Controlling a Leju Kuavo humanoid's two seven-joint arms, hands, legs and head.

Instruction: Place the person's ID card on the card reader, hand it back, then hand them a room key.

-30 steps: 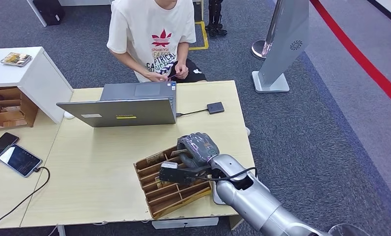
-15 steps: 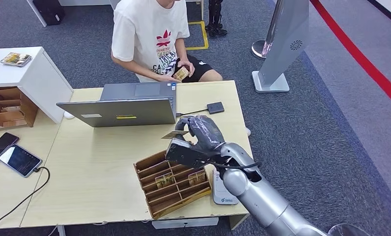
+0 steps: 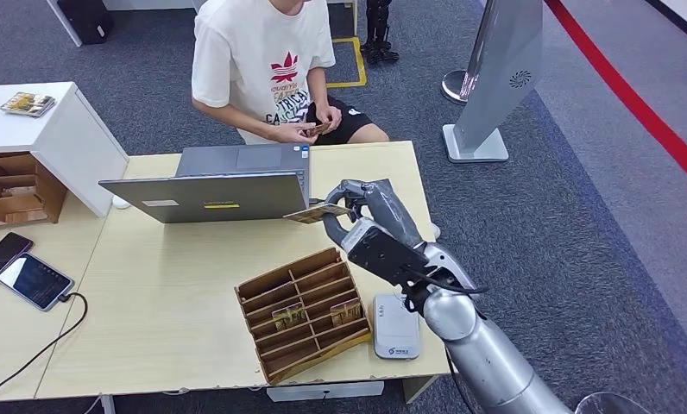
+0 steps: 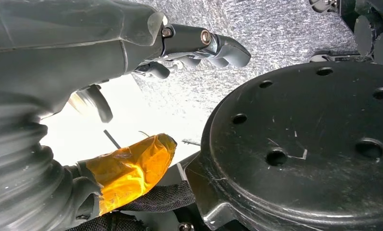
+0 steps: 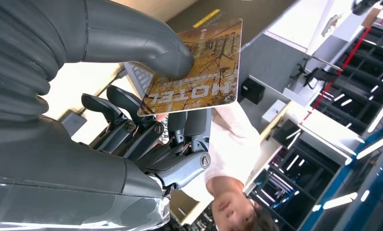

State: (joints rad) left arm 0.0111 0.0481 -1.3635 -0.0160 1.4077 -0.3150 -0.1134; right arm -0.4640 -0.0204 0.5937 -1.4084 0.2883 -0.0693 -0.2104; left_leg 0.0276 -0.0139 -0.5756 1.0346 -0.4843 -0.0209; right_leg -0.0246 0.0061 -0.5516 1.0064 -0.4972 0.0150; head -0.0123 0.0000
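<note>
Pinching a brown printed HOTEL room key card [image 5: 199, 67] between thumb and fingers, my right hand [image 3: 362, 216] has it raised above the far right part of the pale wooden table [image 3: 150, 293], just right of the open grey laptop [image 3: 219, 185], its free edge pointing left, toward the laptop. My left hand [image 4: 83, 62] hangs low with fingers open; I cannot tell whether it holds anything.

I judge the task to be on its last leg: the person holds a small card [image 3: 316, 129] in both hands, probably the returned ID, so only passing the key across the table remains.

Counting: one key card in hand, two more in the slotted brown wooden card rack [image 3: 305, 315], one white card reader [image 3: 395, 326] near right, one small black box [image 3: 378, 189] cabled to the laptop, two phones [image 3: 21, 272] at far left.
</note>
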